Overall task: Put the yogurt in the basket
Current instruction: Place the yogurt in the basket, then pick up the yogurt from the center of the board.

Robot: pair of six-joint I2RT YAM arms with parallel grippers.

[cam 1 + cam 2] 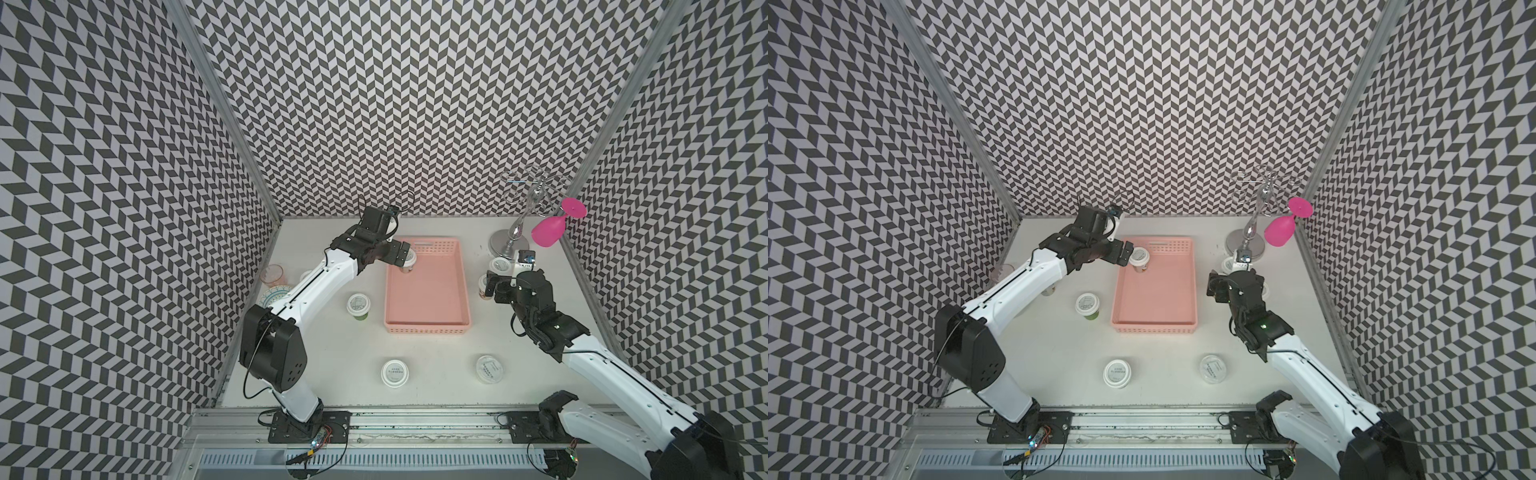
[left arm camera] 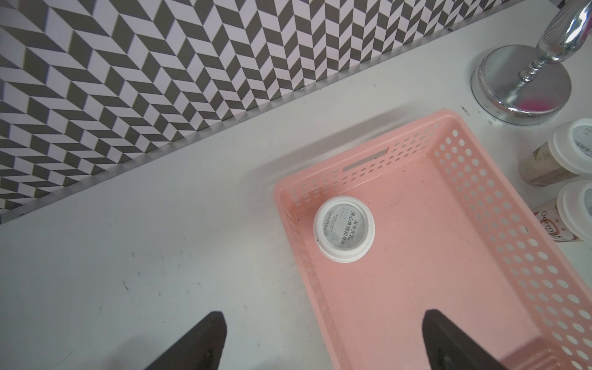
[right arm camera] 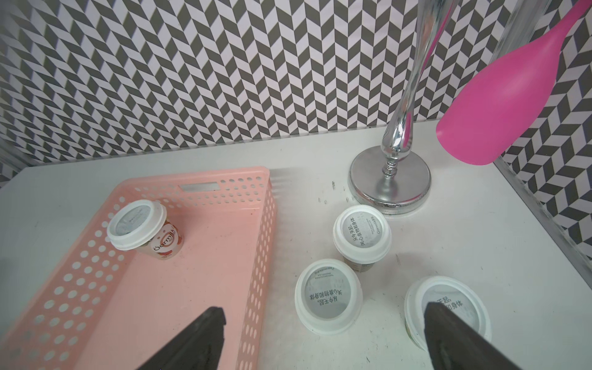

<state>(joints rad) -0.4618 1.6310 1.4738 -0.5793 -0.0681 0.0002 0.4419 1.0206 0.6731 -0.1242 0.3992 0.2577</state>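
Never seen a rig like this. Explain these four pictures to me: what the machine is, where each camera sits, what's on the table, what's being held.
Two white robot arms are mounted at the front edge of a white table. Two pictures look down from overhead. The other two come from a camera on each arm's wrist, looking past its black fingers.

One yogurt cup stands in the pink basket; the other cups stand on the table around it. A magenta wine glass hangs on a silver rack.

The left end effector is open near the cup in the basket. The right end effector is open above cups beside the basket. Neither holds anything.
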